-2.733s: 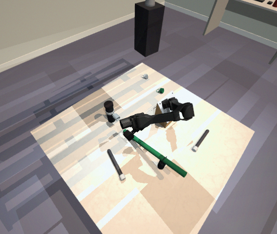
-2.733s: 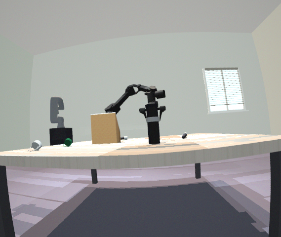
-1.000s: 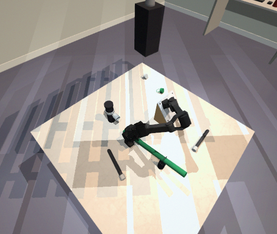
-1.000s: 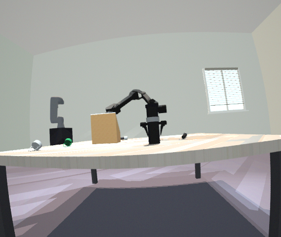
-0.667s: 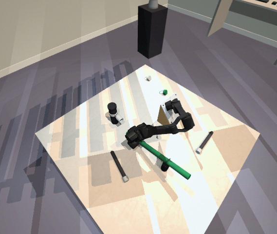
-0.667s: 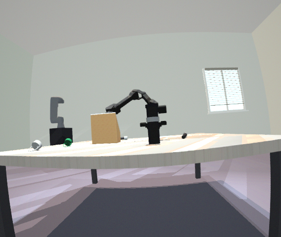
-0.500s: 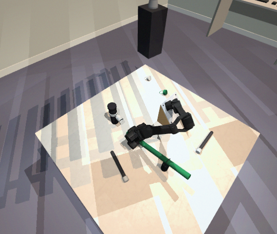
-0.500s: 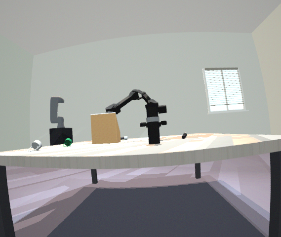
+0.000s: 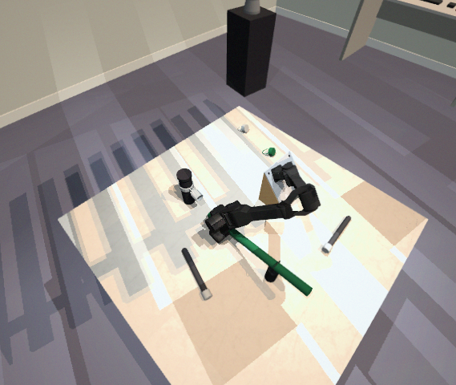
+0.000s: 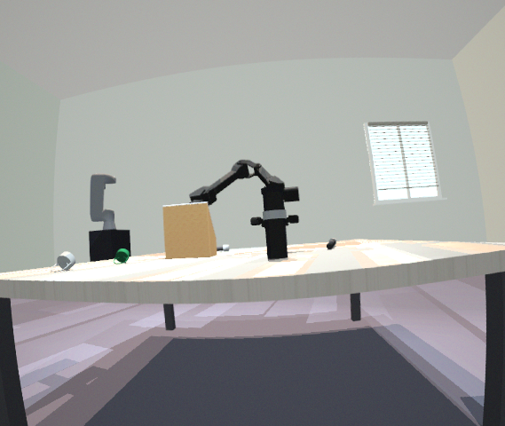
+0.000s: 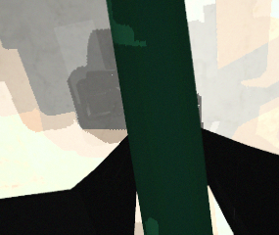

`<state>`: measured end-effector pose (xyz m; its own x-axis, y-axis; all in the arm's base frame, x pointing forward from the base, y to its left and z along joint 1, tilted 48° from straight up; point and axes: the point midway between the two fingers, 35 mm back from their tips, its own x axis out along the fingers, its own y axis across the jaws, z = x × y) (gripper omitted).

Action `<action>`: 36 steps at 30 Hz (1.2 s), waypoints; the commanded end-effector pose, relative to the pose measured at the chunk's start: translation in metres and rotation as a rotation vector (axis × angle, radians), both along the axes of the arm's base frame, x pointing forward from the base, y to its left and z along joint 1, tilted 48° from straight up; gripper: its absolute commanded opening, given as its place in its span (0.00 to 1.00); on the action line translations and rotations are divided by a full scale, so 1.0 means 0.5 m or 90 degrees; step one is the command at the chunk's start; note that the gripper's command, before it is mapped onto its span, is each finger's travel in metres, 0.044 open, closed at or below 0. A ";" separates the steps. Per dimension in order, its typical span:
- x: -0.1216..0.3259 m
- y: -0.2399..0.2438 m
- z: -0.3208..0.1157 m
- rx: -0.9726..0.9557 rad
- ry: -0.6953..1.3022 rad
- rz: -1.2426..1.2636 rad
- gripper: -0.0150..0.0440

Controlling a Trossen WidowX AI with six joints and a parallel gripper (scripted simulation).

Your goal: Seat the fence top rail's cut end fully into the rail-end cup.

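The green rail (image 9: 269,258) (image 11: 159,88) slopes across the work area. Its outer part lies over the short black post (image 9: 271,274), at the loop cap. My gripper (image 9: 220,235) (image 11: 161,136) is shut on the rail near its cut end, one finger on each side. The arm mostly hides that end in the top view. The big black post (image 9: 187,197) (image 10: 276,240) stands upright, with the light brace band (image 10: 274,214) around its upper part. The rail-end cup (image 9: 196,194) hangs from the band, tilted down toward the rail. A gap shows between cup and rail end. In the exterior view the post hides the rail.
Two dark rods with pale ends (image 9: 195,271) (image 9: 336,233) lie on the table. A tan block (image 10: 187,231) bears the arm's base. A green cap (image 9: 271,151) (image 10: 122,255) and a pale cap (image 9: 244,128) (image 10: 66,259) lie beyond the base.
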<state>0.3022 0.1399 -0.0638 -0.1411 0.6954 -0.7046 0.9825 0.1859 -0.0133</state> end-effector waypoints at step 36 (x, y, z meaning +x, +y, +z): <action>0.037 -0.124 0.035 -0.126 -0.033 0.005 0.25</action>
